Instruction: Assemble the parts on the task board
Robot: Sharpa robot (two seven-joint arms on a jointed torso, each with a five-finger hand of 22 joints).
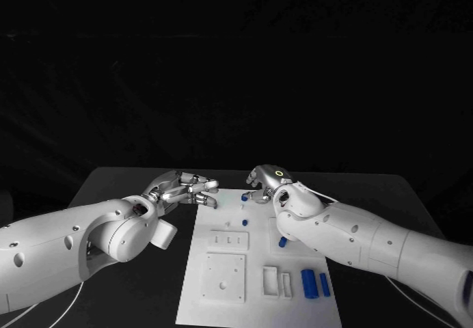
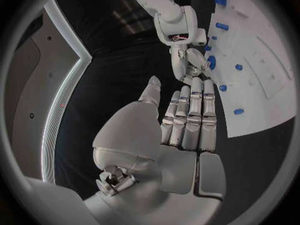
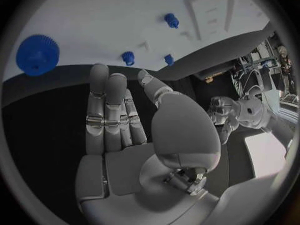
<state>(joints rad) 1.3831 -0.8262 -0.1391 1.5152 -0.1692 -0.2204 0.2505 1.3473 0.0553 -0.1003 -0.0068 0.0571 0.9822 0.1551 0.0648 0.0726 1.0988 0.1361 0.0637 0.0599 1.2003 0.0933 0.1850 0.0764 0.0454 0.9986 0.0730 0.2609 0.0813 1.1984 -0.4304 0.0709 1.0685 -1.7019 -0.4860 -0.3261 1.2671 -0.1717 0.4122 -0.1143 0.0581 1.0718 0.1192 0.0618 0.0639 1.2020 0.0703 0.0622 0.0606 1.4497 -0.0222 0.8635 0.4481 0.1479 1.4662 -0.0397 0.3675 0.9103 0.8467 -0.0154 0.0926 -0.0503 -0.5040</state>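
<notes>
Head view
Task board point(image 1: 222, 273): a white plate on the black table point(image 1: 118, 184), running from the centre down towards 6 o'clock.
Left hand point(image 1: 185, 189): at about 10 o'clock from the board's middle, just off the board's far left corner, fingers pointing across towards the other hand; whether they hold anything cannot be told here.
Right hand point(image 1: 266, 183): over the board's far edge at about 12 o'clock, fingers bent down; a small blue part point(image 1: 245, 197) sits right at the fingertips, contact unclear.
Other parts: a blue peg point(image 1: 245, 223) stands just below the far edge; two blue cylinders point(image 1: 316, 283) lie side by side near the board's right edge at about 4 o'clock.

Left wrist view
Left hand point(image 2: 187, 116): fingers straight and side by side, thumb apart, nothing in them; fingertips lie just off the board's edge.
Right hand point(image 2: 190, 65): beyond the left fingertips, its fingers pointing down at the board beside a blue part point(image 2: 211, 62).
Board point(image 2: 269, 100): several small blue pegs point(image 2: 239, 67) stand scattered on it.

Right wrist view
Right hand point(image 3: 115, 115): fingers extended together, thumb to one side, holding nothing; fingertips near the board's edge.
Board point(image 3: 112, 20): a blue gear point(image 3: 37, 54) and three small blue pegs point(image 3: 128, 58) sit on it.
Left hand point(image 3: 224, 116): seen past the thumb, over the dark table.
</notes>
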